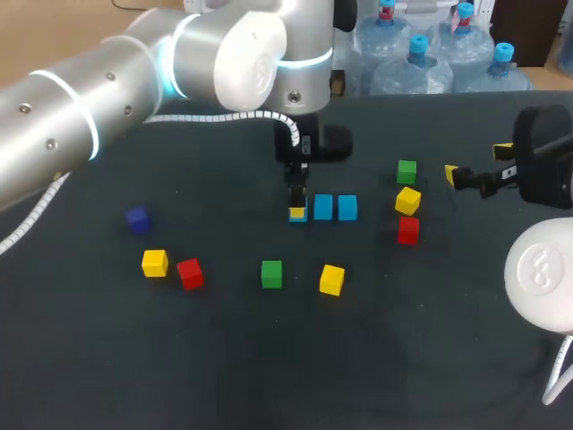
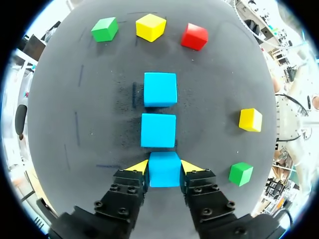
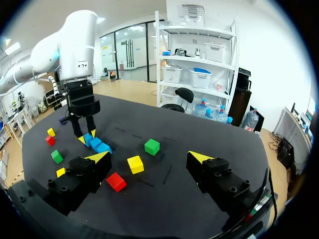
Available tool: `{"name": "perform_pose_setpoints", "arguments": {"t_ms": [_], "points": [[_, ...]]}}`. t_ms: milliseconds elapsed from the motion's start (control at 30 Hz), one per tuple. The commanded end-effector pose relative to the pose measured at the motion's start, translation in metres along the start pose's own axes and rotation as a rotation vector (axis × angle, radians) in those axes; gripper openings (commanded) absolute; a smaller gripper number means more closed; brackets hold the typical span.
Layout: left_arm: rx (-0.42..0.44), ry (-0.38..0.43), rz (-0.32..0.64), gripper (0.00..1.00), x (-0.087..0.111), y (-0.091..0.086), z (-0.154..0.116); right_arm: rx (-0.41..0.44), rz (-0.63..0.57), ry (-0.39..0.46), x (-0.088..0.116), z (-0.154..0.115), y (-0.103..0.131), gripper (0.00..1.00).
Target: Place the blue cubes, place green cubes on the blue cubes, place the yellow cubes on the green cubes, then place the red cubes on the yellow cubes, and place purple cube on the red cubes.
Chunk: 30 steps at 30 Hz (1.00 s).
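While the left gripper (image 2: 164,167) stands clamped on a blue cube (image 2: 164,169), one yellow fingertip against each side, that cube sits on the table (image 1: 269,358) at the left end of a row. It is just beside a second blue cube (image 2: 158,130), with the third blue cube (image 2: 160,89) a small gap further right. By my reading the blue layer is all but laid, and only the release remains.

Nothing is stacked yet. Loose on the right lie a green cube (image 1: 406,171), a yellow cube (image 1: 408,200) and a red cube (image 1: 407,230). Nearer are another green cube (image 1: 271,274) and yellow cube (image 1: 331,279). At the left lie a third yellow cube (image 1: 155,262), a second red cube (image 1: 190,273) and the purple cube (image 1: 137,219).

The right gripper (image 3: 149,158) hangs at the right with fingers apart, holding nothing.

All the cubes look like hard, crisp-edged blocks with smooth, plain-coloured faces. The table has a dark, matte, finely grained cover.
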<state>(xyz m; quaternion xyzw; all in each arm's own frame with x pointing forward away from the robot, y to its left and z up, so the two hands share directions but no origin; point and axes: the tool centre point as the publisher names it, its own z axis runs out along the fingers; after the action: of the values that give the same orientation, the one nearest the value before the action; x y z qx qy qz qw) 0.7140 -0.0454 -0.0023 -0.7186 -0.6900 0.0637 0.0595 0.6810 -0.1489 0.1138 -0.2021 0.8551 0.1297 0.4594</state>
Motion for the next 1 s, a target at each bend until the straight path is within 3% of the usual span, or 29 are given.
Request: {"name": "perform_pose_setpoints", "arguments": {"t_ms": [33, 1000], "points": [[0.009, 0.005, 0.005, 0.00, -0.0025, 0.0051, -0.0007, -0.004, 0.000, 0.000, -0.0001, -0.0008, -0.0010, 1.00], [0.029, -0.003, 0.032, 0.00, -0.0048, 0.0049, 0.0023, -0.004, 0.000, 0.000, -0.0001, -0.0008, -0.0010, 1.00]]}}
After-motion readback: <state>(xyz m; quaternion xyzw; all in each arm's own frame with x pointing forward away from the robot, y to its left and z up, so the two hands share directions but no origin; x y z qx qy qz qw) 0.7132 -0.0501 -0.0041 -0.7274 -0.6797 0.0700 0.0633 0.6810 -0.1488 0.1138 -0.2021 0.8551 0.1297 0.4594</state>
